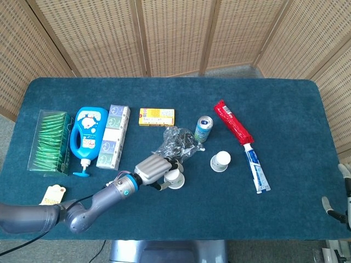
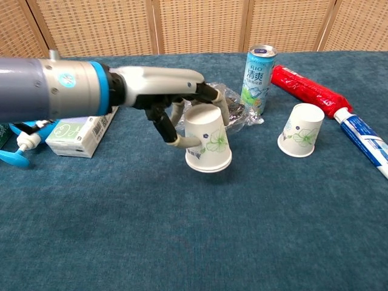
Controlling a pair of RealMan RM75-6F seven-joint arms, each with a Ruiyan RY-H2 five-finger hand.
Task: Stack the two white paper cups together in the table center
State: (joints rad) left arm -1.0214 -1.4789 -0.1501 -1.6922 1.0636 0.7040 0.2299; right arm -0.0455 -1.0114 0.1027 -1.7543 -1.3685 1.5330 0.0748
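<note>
My left hand (image 2: pixel 173 100) has a white paper cup (image 2: pixel 207 140) in its grip, fingers (image 2: pixel 221 104) wrapped round the far side and a thumb hooked round the near side. Cup's upside down, rim at the bottom, green flower print facing the chest cam. Can't tell if the rim is touching the cloth or just above it. In the head view the same hand (image 1: pixel 155 169) sits near the table's (image 1: pixel 285 104) middle, a bit toward the front edge, cup (image 1: pixel 175 179) at its fingertips.

2nd white paper cup (image 2: pixel 301 130) is also mouth-down, standing free on the blue cloth, apart from mine and off to its right; head view has it (image 1: pixel 220 161) just in front of the drink can (image 1: pixel 203 129).

Crumpled clear plastic wrap (image 1: pixel 178 142) lies right behind my hand. Red tube (image 1: pixel 233 122) and toothpaste tube (image 1: pixel 255 169) run diagonally beyond the 2nd cup. Left side: blue pump bottle (image 1: pixel 89 133), white carton (image 1: pixel 112 137), green packets in a clear tray (image 1: pixel 50 141), yellow box (image 1: pixel 157 116) further back.

Right hand (image 1: pixel 339 207): only a sliver at the frame's right edge, off the table; fingers spread open.
</note>
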